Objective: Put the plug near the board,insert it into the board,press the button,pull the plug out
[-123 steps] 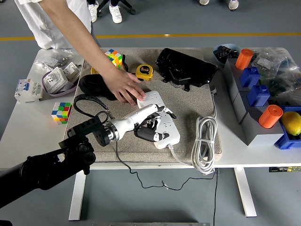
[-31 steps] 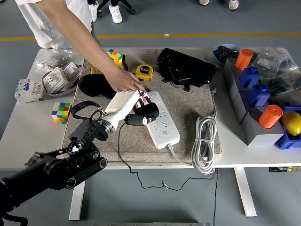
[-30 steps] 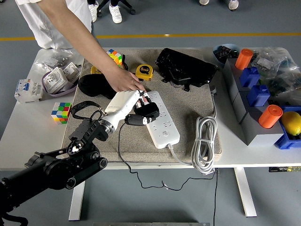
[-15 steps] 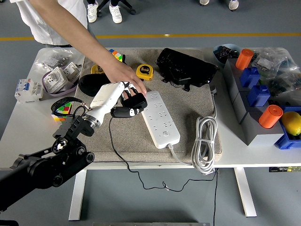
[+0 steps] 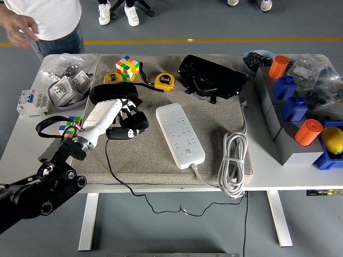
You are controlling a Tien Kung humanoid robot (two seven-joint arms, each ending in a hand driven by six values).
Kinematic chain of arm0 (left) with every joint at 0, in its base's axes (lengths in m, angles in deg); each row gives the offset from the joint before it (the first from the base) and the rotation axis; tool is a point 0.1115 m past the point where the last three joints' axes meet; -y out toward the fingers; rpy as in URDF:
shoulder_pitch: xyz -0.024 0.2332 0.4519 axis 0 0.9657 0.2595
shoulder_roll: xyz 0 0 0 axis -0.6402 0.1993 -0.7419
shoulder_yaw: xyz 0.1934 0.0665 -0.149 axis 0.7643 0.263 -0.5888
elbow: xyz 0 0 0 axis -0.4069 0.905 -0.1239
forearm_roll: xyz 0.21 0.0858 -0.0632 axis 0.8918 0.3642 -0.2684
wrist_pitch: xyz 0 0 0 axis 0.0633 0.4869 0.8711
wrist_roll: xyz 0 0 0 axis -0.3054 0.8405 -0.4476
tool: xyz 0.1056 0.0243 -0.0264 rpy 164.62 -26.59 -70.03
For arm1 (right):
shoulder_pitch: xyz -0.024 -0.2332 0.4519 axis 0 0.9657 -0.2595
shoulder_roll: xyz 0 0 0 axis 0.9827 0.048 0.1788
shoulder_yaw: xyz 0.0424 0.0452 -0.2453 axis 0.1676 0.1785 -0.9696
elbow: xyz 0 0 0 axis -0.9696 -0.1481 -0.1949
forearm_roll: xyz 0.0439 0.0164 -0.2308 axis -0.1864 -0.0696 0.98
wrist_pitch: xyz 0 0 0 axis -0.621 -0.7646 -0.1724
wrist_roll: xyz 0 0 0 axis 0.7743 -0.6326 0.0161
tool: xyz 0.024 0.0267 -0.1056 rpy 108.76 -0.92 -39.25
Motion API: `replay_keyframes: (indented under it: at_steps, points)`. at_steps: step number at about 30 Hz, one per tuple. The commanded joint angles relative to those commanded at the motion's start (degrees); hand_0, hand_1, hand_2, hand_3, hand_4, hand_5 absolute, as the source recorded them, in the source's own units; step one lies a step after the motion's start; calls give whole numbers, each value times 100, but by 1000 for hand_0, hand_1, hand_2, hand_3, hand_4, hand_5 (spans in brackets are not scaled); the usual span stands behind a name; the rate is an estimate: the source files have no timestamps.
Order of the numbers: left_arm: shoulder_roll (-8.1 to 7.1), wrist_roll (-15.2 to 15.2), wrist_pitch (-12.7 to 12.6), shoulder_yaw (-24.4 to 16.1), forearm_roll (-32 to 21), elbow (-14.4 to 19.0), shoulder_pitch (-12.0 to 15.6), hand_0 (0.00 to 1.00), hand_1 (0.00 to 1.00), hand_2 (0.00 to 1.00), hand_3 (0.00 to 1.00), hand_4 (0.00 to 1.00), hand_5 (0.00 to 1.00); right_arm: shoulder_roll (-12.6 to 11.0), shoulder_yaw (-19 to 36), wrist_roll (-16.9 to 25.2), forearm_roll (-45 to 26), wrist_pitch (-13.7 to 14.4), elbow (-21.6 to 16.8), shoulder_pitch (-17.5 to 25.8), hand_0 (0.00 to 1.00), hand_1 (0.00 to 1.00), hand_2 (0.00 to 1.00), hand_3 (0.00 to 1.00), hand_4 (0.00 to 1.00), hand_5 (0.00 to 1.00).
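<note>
Head view: left robot hand [image 5: 124, 119], white with black fingers, is curled round the black plug [image 5: 128, 132] and holds it over the grey mat [image 5: 214, 120], left of the white power board [image 5: 180, 134]. Plug and board are apart, with a strip of bare mat between them. A thin black cable [image 5: 115, 174] runs from the plug down over the mat's near edge and hangs below the tabletop [image 5: 21, 155]. The left arm enters from the lower left corner. The right arm is out of frame.

The power board lies diagonally on the mat, its far end toward the upper left and its near end toward the lower right. Its sockets are all empty. Its white cord leaves the near end and joins a coiled bundle [image 5: 232, 160] just to the right, at the mat's near right corner.

Along the far side of the mat: a colour cube [image 5: 127, 67], a yellow tape measure [image 5: 164, 81], and a black pouch [image 5: 211, 77]. A black strap-like item [image 5: 110, 92] lies just beyond the robot hand. A second colour cube [image 5: 68, 125] sits on the bare tabletop to the left, partly hidden by the arm.

A person stands at the far left corner; one hand [image 5: 19, 27] is raised, clear of the table.
</note>
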Motion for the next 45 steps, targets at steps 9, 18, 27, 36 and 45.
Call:
replay_keyframes:
  at_steps: [9,18,27,36,45]
  points:
    - [31,-2,87,87,-2,-226,5,270,441,491,542,746,114,-16,-30,0,-10,-2,0,-4,656,677,669,572,998,559]
    - [16,-117,201,63,18,-281,41,307,483,530,555,778,144,-17,-30,-4,-4,-7,1,5,656,677,669,572,998,558]
    - [7,-198,328,-19,50,-219,103,406,585,611,611,968,318,-15,2,-2,1,-8,-5,29,657,678,652,572,998,557]
    - [-64,-176,415,-230,69,-47,202,424,611,661,680,998,404,6,60,-3,5,-9,-6,42,656,677,653,571,998,557]
    - [-143,122,417,-733,-288,198,452,541,672,721,717,998,576,12,66,-1,15,-8,-3,38,656,677,652,571,998,555]
